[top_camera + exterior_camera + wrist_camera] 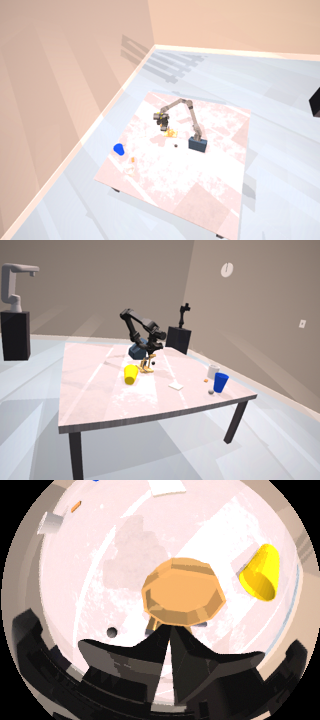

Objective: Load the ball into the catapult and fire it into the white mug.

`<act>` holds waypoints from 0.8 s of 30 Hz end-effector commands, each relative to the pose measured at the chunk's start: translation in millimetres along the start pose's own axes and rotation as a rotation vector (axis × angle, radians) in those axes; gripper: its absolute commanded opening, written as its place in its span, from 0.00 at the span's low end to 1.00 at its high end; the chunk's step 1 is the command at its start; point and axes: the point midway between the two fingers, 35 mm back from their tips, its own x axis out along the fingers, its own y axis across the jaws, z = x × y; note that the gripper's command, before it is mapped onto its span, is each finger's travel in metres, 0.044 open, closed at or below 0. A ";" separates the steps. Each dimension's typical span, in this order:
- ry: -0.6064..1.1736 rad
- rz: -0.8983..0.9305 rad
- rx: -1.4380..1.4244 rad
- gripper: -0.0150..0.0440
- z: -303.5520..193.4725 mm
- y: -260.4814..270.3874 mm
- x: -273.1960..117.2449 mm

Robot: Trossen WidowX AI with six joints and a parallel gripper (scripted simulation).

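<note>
The orange-yellow catapult point(174, 134) point(148, 370) point(184, 592) stands on the table with its arm raised. Its cup looks empty in the wrist view. My gripper point(149, 355) point(171, 626) is shut with nothing between its fingers. Its tips are right beside the rim of the catapult's cup, on the robot-base side; whether they touch it I cannot tell. A dark ball point(175, 145) point(153, 363) point(112, 632) lies on the table beside the catapult. The white mug point(129, 169) point(213, 371) point(51, 523) stands upright at the far side from my base.
A yellow cup point(131, 374) point(265, 575) lies on its side near the catapult. A blue cup point(119, 149) point(220, 382) stands near the mug, with a grey ball point(211, 391) beside it. An orange block point(132, 159) point(206, 380) and a white tile point(176, 386) point(167, 486) lie on the table.
</note>
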 end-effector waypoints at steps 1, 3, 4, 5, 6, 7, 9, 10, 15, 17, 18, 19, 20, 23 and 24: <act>0.001 -0.005 -0.002 0.25 4.3 -1.0 7.3; 0.001 -0.005 -0.002 0.25 5.9 -1.1 10.1; 0.001 -0.005 -0.001 0.25 6.8 -1.1 11.5; 0.001 -0.005 -0.001 0.25 7.6 -1.2 12.9; 0.001 -0.005 -0.001 0.25 8.4 -1.2 14.3; 0.001 -0.005 -0.001 0.25 8.6 -1.2 14.6; 0.001 -0.005 -0.001 0.25 9.4 -1.2 16.2; 0.001 -0.005 -0.001 0.25 10.1 -1.2 17.6; 0.001 -0.005 -0.001 0.25 13.5 -1.3 25.0; 0.000 -0.006 -0.001 0.25 14.9 -1.4 28.0; 0.000 -0.006 -0.001 0.25 15.5 -1.4 29.5; 0.000 -0.006 -0.001 0.25 16.2 -1.5 31.0; 0.000 -0.006 -0.001 0.25 16.9 -1.5 32.5; 0.000 -0.006 -0.001 0.25 17.8 -1.5 35.1; 0.000 -0.006 -0.001 0.25 18.1 -1.5 36.1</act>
